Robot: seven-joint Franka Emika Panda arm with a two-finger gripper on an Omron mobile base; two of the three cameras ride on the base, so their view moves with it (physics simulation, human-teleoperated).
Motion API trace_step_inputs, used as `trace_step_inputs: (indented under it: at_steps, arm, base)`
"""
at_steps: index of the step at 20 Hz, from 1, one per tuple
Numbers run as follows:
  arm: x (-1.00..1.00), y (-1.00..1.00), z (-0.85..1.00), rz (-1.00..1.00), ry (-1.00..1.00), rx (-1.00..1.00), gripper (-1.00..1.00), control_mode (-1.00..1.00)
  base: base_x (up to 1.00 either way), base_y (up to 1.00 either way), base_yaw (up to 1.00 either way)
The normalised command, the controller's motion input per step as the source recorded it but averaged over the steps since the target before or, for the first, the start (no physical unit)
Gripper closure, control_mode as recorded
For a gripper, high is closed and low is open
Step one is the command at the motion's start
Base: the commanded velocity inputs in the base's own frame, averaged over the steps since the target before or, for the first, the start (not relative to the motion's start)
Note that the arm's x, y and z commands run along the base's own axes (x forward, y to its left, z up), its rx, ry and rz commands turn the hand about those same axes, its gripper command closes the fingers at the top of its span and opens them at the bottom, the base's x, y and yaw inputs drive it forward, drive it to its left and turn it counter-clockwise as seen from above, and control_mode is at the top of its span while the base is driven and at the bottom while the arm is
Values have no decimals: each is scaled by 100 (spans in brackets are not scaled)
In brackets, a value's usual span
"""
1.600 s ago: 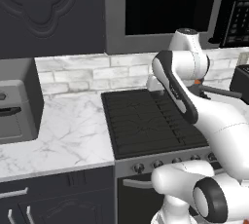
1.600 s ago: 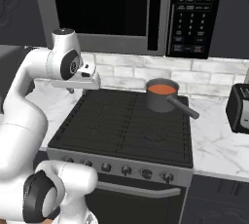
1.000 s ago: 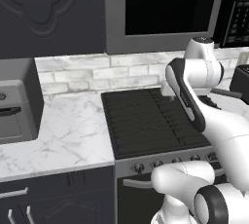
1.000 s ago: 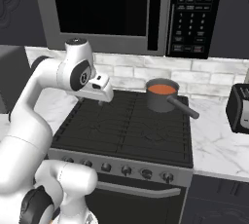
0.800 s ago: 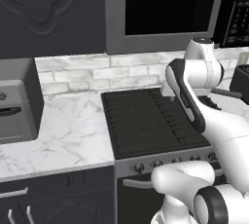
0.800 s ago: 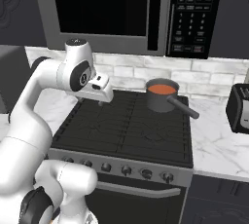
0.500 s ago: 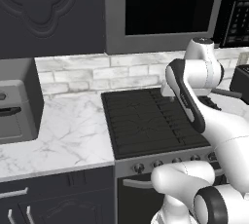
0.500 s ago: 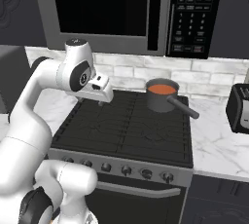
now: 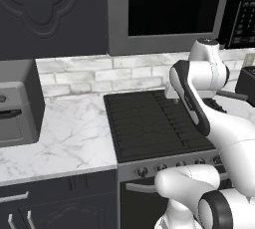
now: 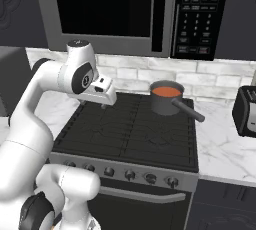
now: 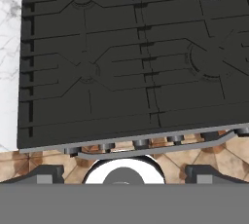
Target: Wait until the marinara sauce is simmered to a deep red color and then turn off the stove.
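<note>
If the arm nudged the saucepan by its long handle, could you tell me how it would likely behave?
The saucepan would probably pivot rather than slide straight, since its handle juts far to one side. The ridged stove grates likely grip its base, so a push could jerk it. The sauce sits near the rim, so it may well slosh over.

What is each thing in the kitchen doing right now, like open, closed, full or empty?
marinara sauce: orange-red, fills the saucepan.
saucepan: upright on the back right grate, handle toward the front right.
stove: no flame visible, knobs untouched.
gripper: above the stove's left side, holding nothing; jaws open.
microwave: door closed.
toaster: upright on the right counter.
</note>
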Motion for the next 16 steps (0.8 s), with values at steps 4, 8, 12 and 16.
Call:
trace_step_inputs:
  at_steps: [4,8,12,16]
  arm:
    - [0,0,0,0,0,0,-100,-100]
    - [0,0,0,0,0,0,-100,-100]
    - [0,0,0,0,0,0,-100,-100]
    - [0,0,0,0,0,0,-100,-100]
  base:
    - [0,0,0]
    - [0,0,0]
    - [0,0,0]
    - [0,0,0]
